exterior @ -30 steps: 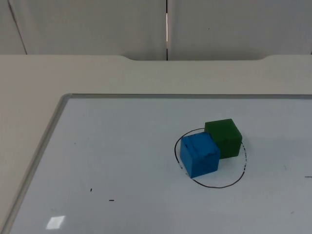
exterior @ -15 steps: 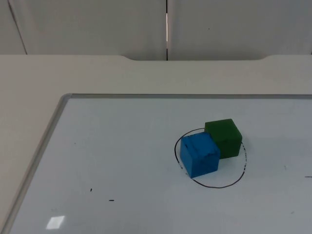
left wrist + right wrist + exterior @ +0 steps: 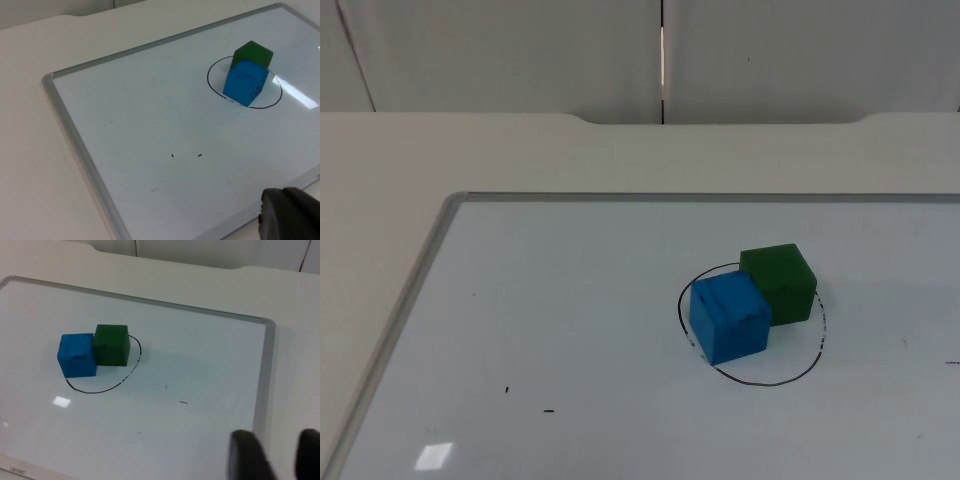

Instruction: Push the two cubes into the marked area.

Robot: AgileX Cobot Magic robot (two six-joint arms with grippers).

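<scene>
Light: bright, even, from overhead.
Glare: a small white patch on the whiteboard (image 3: 570, 330) near its front edge in the top view; a brighter streak just beside the drawn circle (image 3: 244, 82) in the left wrist view.
Shadows: soft and short beside the blue cube (image 3: 729, 317) and green cube (image 3: 780, 282).
Focus: the right gripper (image 3: 275, 456) fingertips look soft and dark.
</scene>
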